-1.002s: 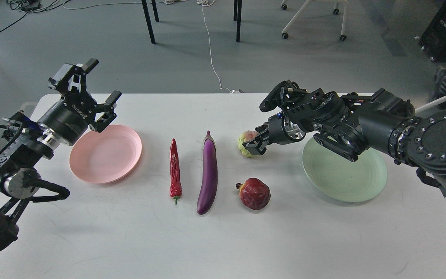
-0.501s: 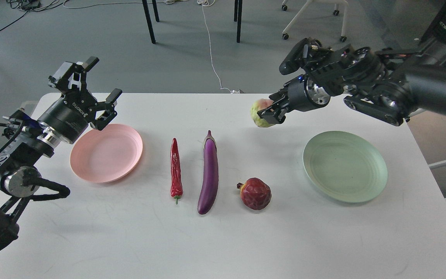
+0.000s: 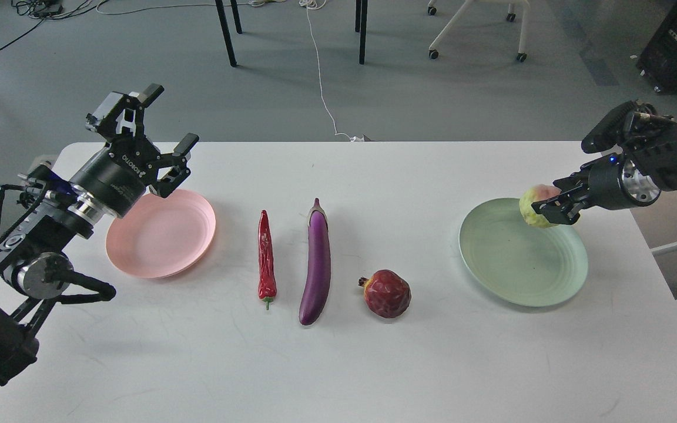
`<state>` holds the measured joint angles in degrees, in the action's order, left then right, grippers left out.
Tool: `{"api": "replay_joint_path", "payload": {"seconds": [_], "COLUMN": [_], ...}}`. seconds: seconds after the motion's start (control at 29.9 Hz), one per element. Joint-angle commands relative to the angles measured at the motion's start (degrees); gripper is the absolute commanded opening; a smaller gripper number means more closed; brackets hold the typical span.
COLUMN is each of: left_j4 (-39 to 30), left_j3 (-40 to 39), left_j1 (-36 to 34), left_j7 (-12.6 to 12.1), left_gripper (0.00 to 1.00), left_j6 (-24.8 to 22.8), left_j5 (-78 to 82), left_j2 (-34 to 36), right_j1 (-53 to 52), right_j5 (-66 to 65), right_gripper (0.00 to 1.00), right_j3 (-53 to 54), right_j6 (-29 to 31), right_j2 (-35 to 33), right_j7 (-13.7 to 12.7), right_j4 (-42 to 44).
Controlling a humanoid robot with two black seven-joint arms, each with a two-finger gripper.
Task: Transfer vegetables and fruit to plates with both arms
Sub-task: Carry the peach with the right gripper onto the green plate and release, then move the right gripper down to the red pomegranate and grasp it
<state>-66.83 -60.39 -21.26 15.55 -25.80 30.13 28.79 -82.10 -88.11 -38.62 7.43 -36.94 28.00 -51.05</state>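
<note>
My right gripper [image 3: 550, 207] is shut on the round yellow-green fruit [image 3: 534, 205] with a pink blush and holds it over the far right part of the pale green plate [image 3: 520, 258]. My left gripper [image 3: 165, 130] is open and empty, above the far left rim of the pale pink plate [image 3: 162, 235]. On the table between the plates lie the red chili pepper [image 3: 265, 257], the purple eggplant [image 3: 317, 261] and the dark red pomegranate [image 3: 386, 293].
The white table [image 3: 338, 364] ends just right of the green plate. Beyond its far edge are grey floor, black table legs [image 3: 225, 32], a white cable [image 3: 322, 76] and a wheeled chair base [image 3: 473, 26].
My right gripper has lifted the yellow-green fruit from the table's middle and carried it right, to above the green plate. My left gripper has moved slightly right and forward.
</note>
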Motion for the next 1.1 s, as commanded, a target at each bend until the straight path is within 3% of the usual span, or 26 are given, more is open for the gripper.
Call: {"api": "replay_joint_path", "payload": {"seconds": [0.0,0.13,0.17,0.23,0.37,0.53,0.73,0.87,1.07], "left_j4": [-0.05,-0.05,-0.05,-0.05,-0.05,-0.05,-0.05,-0.84,-1.28], "left_j3": [0.01,0.01,-0.08,-0.08,-0.16,-0.25,-0.25,-0.16,-0.08], "left_j1": [0.17,0.17,0.17,0.17,0.17,0.08,0.08,0.08,0.08], "left_j7": [0.0,0.0,0.0,0.0,0.0,0.0,0.0,-0.08,-0.08], "left_gripper": [0.98,0.98,0.98,0.98,0.98,0.98,0.98,0.98,0.98], "left_j6": [-0.04,0.05,0.05,0.05,-0.04,-0.04,-0.04,-0.04,0.05], "left_j5": [0.02,0.02,0.02,0.02,0.11,0.02,0.02,0.11,0.11], "left_j2": [0.13,0.21,0.21,0.3,0.48,1.0,1.36,1.88,3.11], "right_j1": [2.91,5.11,5.11,5.2,4.85,-0.49,-9.21,-9.65,-8.95], "right_j5": [0.13,0.13,0.22,0.31,0.48,0.74,2.41,5.22,4.96], "right_gripper": [0.45,0.51,0.56,0.76,0.95,0.97,0.99,0.99,0.99], "right_j3": [1.61,2.14,2.15,2.15,2.15,2.23,8.55,9.44,6.02], "right_j6": [-1.19,-1.36,-1.36,-1.36,-1.28,-1.28,-0.84,-0.84,-0.75], "right_j2": [0.99,2.49,2.58,2.58,2.14,1.61,3.27,8.19,17.42], "right_j7": [0.0,0.0,0.0,0.0,0.0,0.0,0.0,0.0,0.0], "right_j4": [1.65,2.71,2.89,2.98,2.8,-0.35,-12.74,-18.38,-18.29]}}
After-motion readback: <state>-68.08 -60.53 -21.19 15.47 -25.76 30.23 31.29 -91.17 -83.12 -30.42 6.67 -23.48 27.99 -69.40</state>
